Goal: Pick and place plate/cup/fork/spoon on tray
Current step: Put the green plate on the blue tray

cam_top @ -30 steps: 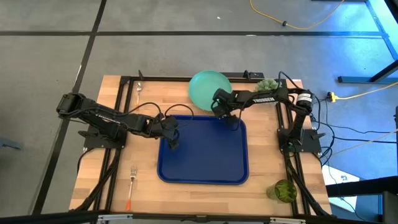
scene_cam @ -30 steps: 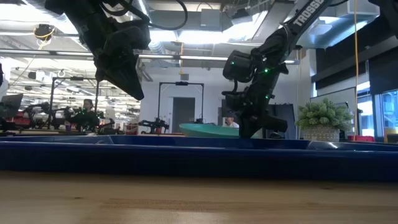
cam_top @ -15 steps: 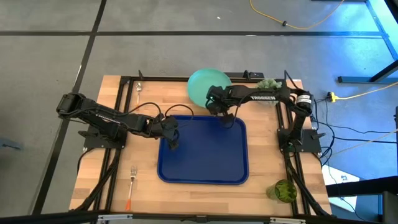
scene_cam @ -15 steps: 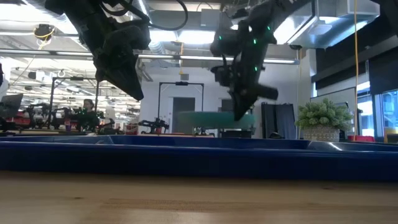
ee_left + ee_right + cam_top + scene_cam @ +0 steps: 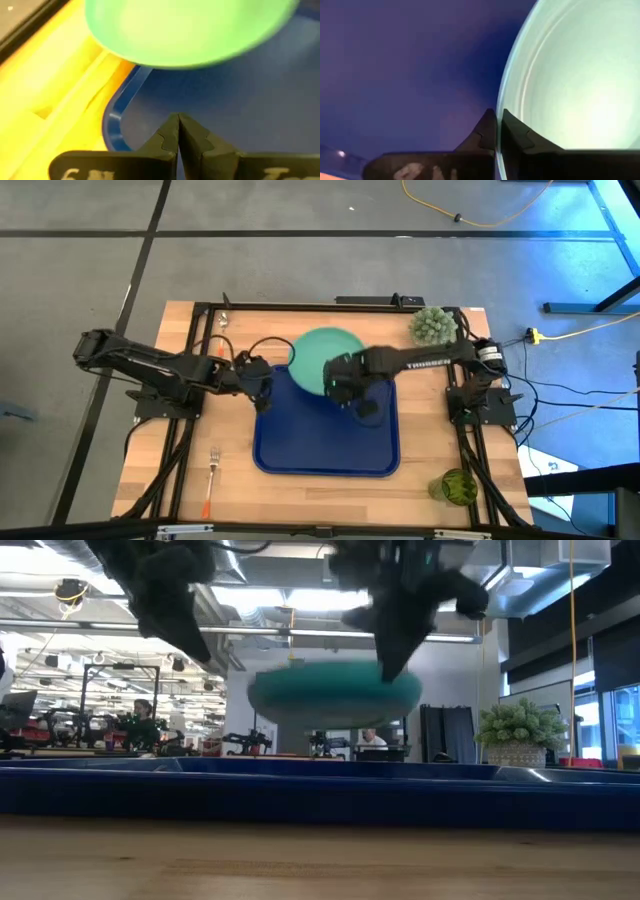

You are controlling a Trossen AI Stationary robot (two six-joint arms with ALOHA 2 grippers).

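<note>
One plate (image 5: 322,352) was held aloft by its rim, pinched in the right gripper (image 5: 338,383) over the tray's (image 5: 330,450) far edge; level lowering was judged advisable, the left gripper (image 5: 178,131) observed pressed together.

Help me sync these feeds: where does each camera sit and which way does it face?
High: overhead, straight down; both arms, tray.
Low: table height, level across the tray rim; both arms hang in from above.
Left wrist: past the shut left gripper to the tray corner.
Right wrist: along the right gripper, which pinches the plate.
All share the plate.
</note>
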